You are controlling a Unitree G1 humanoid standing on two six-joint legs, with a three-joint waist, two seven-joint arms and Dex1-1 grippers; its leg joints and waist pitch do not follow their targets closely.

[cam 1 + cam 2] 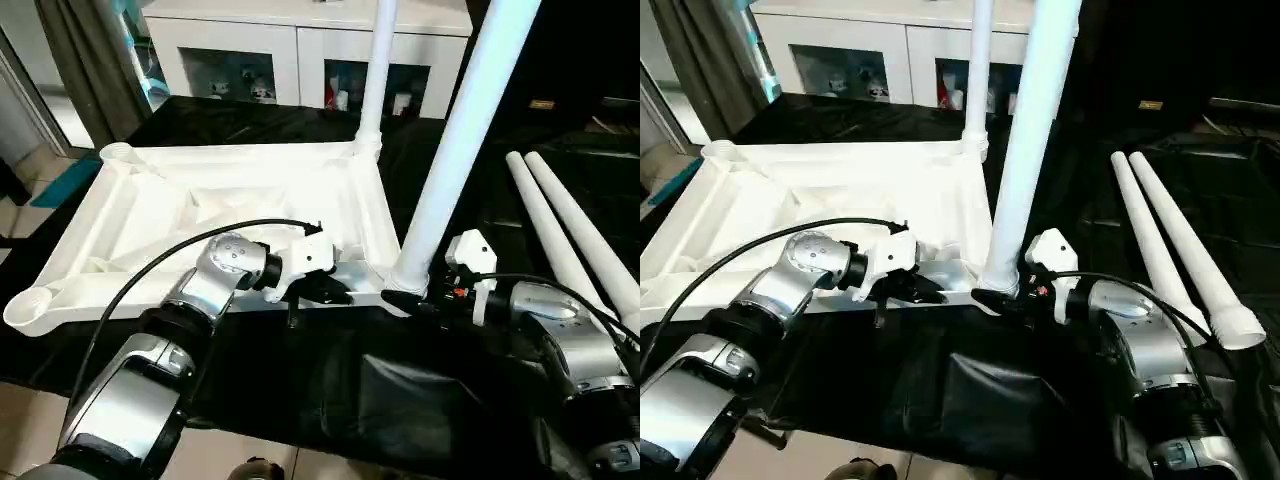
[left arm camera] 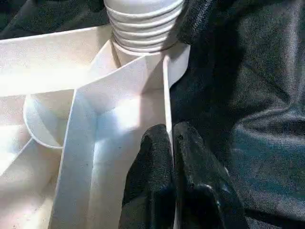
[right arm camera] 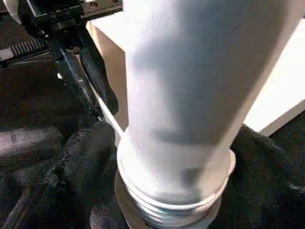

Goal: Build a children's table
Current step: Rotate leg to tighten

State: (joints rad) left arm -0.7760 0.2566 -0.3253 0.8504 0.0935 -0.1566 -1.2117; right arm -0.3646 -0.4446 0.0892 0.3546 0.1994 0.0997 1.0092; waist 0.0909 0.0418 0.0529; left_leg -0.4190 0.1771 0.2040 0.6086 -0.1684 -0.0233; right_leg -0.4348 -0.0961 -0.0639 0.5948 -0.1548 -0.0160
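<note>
The tabletop (image 1: 330,190) is smooth white plastic with a soft sheen along its ribs, and the legs (image 1: 452,150) are the same plastic, the near one ending in a ridged screw thread (image 2: 143,28). The counter is draped in matt black cloth (image 1: 400,400) (creased, finely woven). The forearms (image 1: 140,385) are brushed silver metal. The left tool's (image 2: 172,152) fingers look like matt, grainy black rubber.

A black cloth (image 1: 300,390) carries the upturned tabletop (image 1: 230,215) and two loose legs (image 1: 580,235).
</note>
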